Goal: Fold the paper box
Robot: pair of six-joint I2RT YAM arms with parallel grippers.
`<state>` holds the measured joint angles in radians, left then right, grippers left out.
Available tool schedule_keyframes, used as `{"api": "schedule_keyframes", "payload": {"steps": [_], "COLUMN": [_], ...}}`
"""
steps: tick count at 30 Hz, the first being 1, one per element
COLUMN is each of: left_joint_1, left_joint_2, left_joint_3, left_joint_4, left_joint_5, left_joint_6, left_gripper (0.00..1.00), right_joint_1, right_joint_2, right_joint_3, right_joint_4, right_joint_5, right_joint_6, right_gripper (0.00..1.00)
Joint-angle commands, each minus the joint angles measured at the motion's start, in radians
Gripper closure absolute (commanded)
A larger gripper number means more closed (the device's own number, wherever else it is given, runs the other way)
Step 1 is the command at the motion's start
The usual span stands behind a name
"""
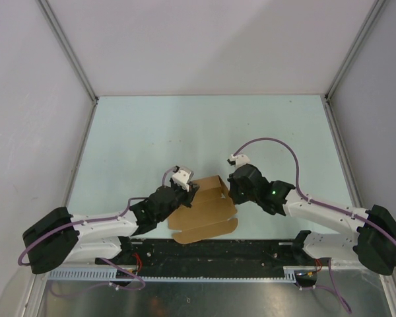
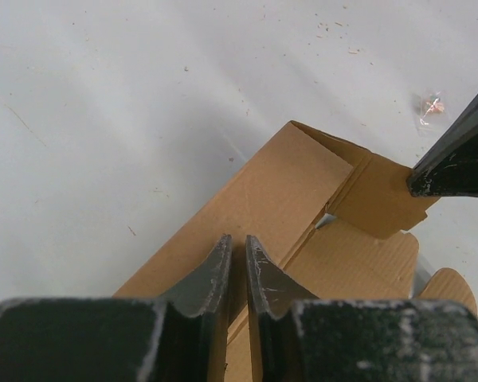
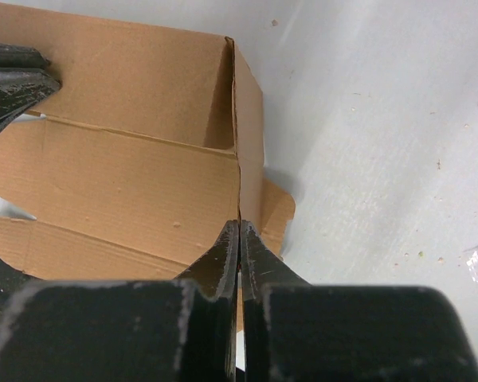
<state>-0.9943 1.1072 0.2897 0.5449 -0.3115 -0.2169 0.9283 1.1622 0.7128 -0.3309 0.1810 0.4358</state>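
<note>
Paper box (image 1: pixel 204 211) of thin brown cardboard: left end effector (image 2: pixel 237 247) pinching side wall (image 2: pixel 255 199), right end effector (image 3: pixel 239 231) pinching end flap (image 2: pixel 382 199) (slipping would flatten it).

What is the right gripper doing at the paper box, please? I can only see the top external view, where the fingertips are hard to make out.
Observer: The right gripper is shut on an upright side wall of the paper box, pinching its near edge.
Operator: Thank you. And how does the left one stand?
Observer: The left gripper straddles another upright wall of the box, leaving only a narrow gap. I cannot tell whether it is pressing the cardboard.
</note>
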Motion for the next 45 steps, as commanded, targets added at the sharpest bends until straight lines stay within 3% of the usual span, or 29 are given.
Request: {"api": "schedule_keyframes", "payload": {"steps": [1,10,13,14,17,23,39,45], "left_joint_1": [0.005,0.005,0.005,0.005,0.005,0.005,0.005,0.005], "left_joint_2": [0.008,-0.004,-0.01,-0.009,-0.014,-0.012,-0.021,-0.017], "left_joint_3": [0.005,-0.011,-0.014,-0.015,-0.02,-0.024,-0.035,-0.035], "left_joint_4": [0.01,0.015,0.015,0.015,0.016,0.018,0.023,0.024], "left_joint_5": [0.003,0.012,0.012,0.012,0.014,0.017,0.017,0.02], "left_joint_6": [0.013,0.004,0.001,0.001,0.001,-0.001,-0.002,-0.001], "left_gripper": [0.83,0.85,0.85,0.85,0.85,0.85,0.86,0.86], "right_joint_1": [0.006,0.01,0.015,0.014,0.014,0.014,-0.014,-0.095], "right_joint_2": [0.001,0.019,0.025,0.025,0.017,0.008,0.067,-0.027], "right_joint_3": [0.014,0.014,0.014,0.016,0.014,0.014,-0.01,-0.065], "right_joint_4": [0.036,0.073,0.092,0.095,0.098,0.116,0.242,0.259], "right_joint_5": [-0.029,-0.071,-0.08,-0.081,-0.081,-0.094,-0.231,-0.291], "right_joint_6": [0.018,0.044,0.046,0.046,0.044,0.041,0.024,-0.011], "right_gripper": [1.0,0.97,0.89,0.79,0.65,0.56,0.55,0.54]}}
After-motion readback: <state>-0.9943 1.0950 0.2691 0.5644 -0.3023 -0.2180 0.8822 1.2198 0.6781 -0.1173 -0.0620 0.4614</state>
